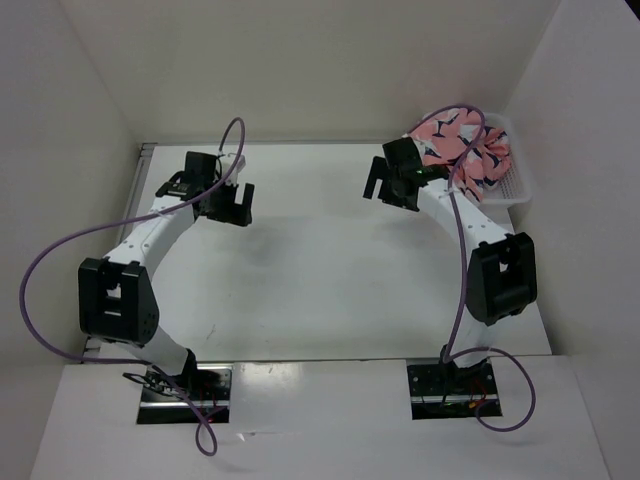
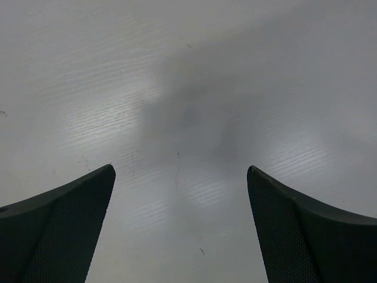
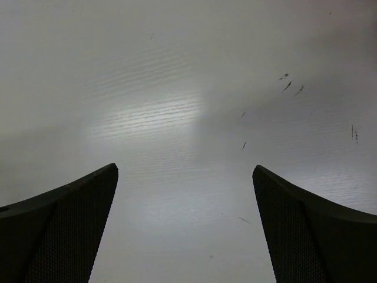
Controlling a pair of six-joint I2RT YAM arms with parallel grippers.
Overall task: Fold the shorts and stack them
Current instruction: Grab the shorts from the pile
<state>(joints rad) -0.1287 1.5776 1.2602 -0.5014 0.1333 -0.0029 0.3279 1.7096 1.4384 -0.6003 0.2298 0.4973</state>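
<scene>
White tabletop (image 1: pixel 320 280), walled on three sides by pale panels. Left pincer (image 1: pixel 232 203) hangs over bare tabletop, jaws spread wide, nothing between them; its wrist view shows the two dark textured fingers (image 2: pixel 62 233) at the lower corners with only faintly grained, lightly scuffed surface and a soft shadow in the gap. Right pincer (image 1: pixel 388 185) likewise stands fully spread and grips nothing; its wrist view gives the same picture, dark fingers (image 3: pixel 315 236) at either side, bare white surface between, a few small dark scratches ahead and to the right of the tips. The two pincers are well apart, facing each other across the middle of the tabletop. The shorts (image 1: pixel 462 148), salmon-pink with dark navy and white shapes, lie bunched in a heap in a white mesh basket (image 1: pixel 518 188) just behind and to the outer side of the right pincer, near its wrist, not touched by the fingers. From the left pincer the heap lies far across the tabletop, beyond the right pincer. A purple cable (image 1: pixel 45 262) loops off each arm.
</scene>
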